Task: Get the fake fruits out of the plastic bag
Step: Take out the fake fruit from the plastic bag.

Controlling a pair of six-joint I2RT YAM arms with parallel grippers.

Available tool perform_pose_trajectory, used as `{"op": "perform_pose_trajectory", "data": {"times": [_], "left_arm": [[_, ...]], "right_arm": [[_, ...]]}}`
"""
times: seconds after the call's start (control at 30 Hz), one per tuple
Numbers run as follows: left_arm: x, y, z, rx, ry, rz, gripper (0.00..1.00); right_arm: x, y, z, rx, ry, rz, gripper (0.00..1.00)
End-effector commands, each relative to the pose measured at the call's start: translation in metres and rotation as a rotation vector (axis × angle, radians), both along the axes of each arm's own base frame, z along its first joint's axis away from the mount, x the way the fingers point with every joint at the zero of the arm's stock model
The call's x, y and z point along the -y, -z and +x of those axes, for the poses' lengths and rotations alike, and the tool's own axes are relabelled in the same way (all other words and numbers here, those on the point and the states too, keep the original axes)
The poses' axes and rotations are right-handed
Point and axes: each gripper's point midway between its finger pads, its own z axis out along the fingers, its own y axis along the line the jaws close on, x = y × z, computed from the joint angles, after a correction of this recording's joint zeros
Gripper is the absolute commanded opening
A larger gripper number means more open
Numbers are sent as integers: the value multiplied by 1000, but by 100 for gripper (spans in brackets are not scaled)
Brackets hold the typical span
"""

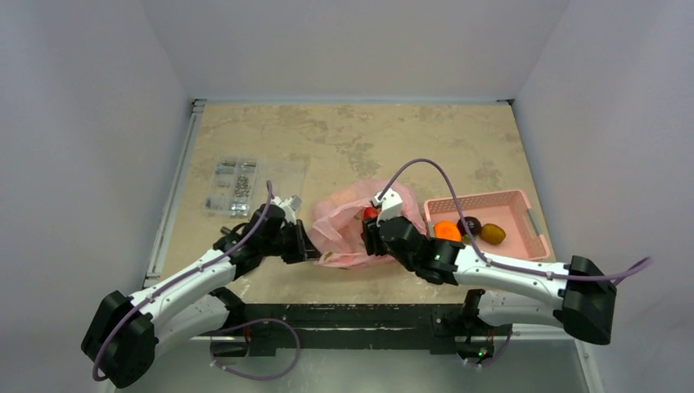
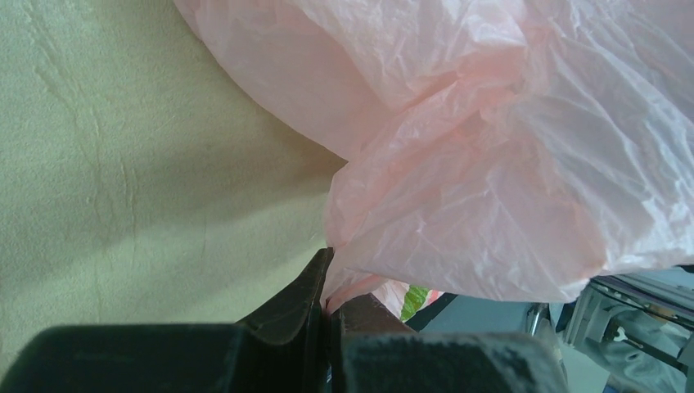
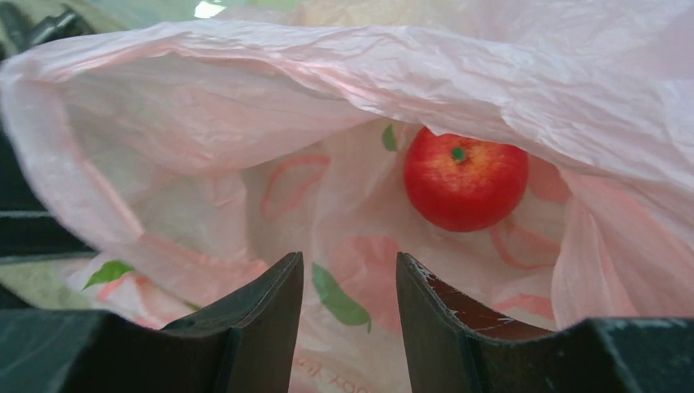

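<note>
The pink plastic bag [image 1: 348, 225] lies mid-table with its mouth held open. My left gripper [image 1: 311, 250] is shut on the bag's edge [image 2: 491, 164], its tips [image 2: 331, 282] pinching the film. My right gripper [image 1: 370, 237] is open and empty at the bag's mouth, its fingers [image 3: 262, 303] just inside. A red apple [image 3: 465, 176] lies inside the bag ahead and to the right of the fingers, and it shows from above [image 1: 370, 213]. An orange [image 1: 447, 231], a dark plum [image 1: 471, 223] and a brown kiwi [image 1: 492, 234] sit in the pink basket [image 1: 524, 214]. The yellow fruit is hidden.
A clear packet of small metal parts [image 1: 237, 187] lies at the left of the table. The rigid pink basket stands right of the bag. The table's near edge [image 1: 352, 307] runs beneath both arms.
</note>
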Motion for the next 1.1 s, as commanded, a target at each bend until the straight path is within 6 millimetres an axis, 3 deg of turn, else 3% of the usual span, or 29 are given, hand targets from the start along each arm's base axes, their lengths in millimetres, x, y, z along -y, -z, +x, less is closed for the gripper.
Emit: {"op": "perform_pose_trajectory", "data": {"times": [0.0, 0.17, 0.37, 0.63, 0.87, 0.93, 1.07], "left_arm": [[8, -24, 11, 71, 11, -32, 0], [10, -25, 10, 65, 15, -43, 0], [9, -21, 7, 56, 16, -47, 0], [9, -16, 5, 48, 17, -44, 0], [5, -16, 2, 51, 18, -33, 0], [4, -14, 2, 49, 16, -29, 0], [4, -12, 1, 45, 17, -25, 0]], "right_arm": [[14, -1, 33, 86, 241, 9, 45], [20, 2, 52, 143, 378, -11, 49], [22, 3, 66, 194, 456, 6, 75], [22, 25, 91, 175, 559, -51, 92], [21, 45, 102, 162, 575, -124, 84], [19, 50, 104, 160, 578, -137, 72], [14, 57, 104, 150, 555, -146, 63]]}}
